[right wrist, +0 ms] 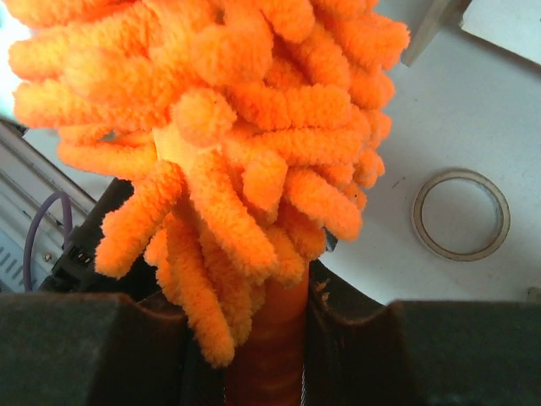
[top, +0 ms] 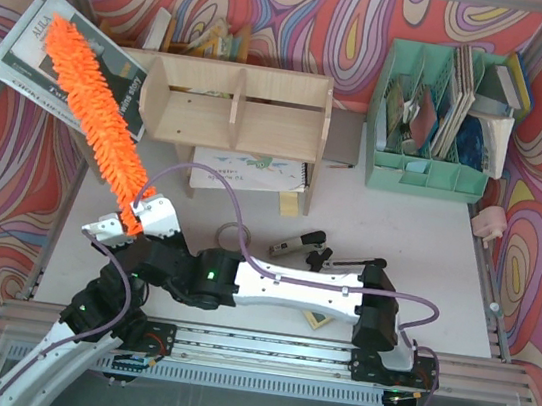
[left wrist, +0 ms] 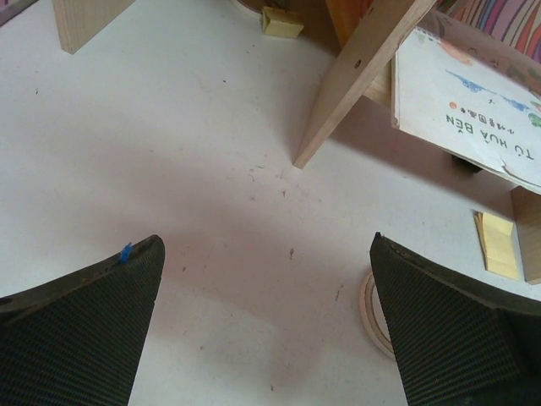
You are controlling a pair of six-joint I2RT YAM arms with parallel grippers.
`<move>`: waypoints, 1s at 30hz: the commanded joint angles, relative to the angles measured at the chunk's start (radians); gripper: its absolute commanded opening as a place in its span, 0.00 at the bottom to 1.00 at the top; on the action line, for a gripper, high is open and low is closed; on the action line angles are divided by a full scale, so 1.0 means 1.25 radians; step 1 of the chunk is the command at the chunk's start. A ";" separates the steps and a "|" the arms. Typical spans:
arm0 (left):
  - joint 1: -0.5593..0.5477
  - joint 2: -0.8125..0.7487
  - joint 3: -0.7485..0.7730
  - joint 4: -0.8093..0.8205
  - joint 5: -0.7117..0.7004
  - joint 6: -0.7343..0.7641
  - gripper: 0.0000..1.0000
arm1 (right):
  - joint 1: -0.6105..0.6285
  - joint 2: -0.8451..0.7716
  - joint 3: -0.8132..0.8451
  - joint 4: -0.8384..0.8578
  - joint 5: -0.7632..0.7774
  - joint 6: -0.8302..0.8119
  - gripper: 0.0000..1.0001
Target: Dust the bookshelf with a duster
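Right gripper [top: 133, 223]: pressed together on the thin orange handle of the duster [top: 98, 103]; in the wrist view the stick runs straight up between the two pads, with the shaggy head starting just above them.
Left gripper [left wrist: 266, 242]: spread wide and holding nothing, low over the table [top: 397, 241]. It is not clearly made out in the overhead view.
Duster, position: rises from the right gripper and slants away ahead and to its left. The far tip lies over a dark book [top: 29, 58].
Bookshelf [top: 234, 107]: ahead and to the right of the right gripper. Its left side panel is just beside the middle of the duster head; whether they touch cannot be told.
Ahead of the left gripper: a shelf leg [left wrist: 363, 76] and a picture book [left wrist: 473, 110] tucked under the shelf.
Beside the left gripper: a tape ring [left wrist: 372, 309] by its right finger.
Step in hand (judged): the duster is grasped and raised, and wiping is not yet under way.
Next move calls for (judged): swinging the head rightward onto the top board, then drawing it along the shelf with the grip held firm, because the long head gives leverage against the pinch.
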 commanded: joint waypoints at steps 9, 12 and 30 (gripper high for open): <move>0.000 -0.002 -0.009 -0.012 -0.004 0.010 0.99 | -0.039 -0.045 -0.021 -0.022 0.007 0.078 0.00; 0.000 -0.002 -0.009 -0.010 -0.002 0.010 0.99 | -0.028 -0.062 -0.036 0.024 0.004 0.042 0.00; 0.000 -0.002 -0.009 -0.010 -0.001 0.010 0.98 | -0.007 -0.119 0.064 -0.077 0.178 -0.124 0.00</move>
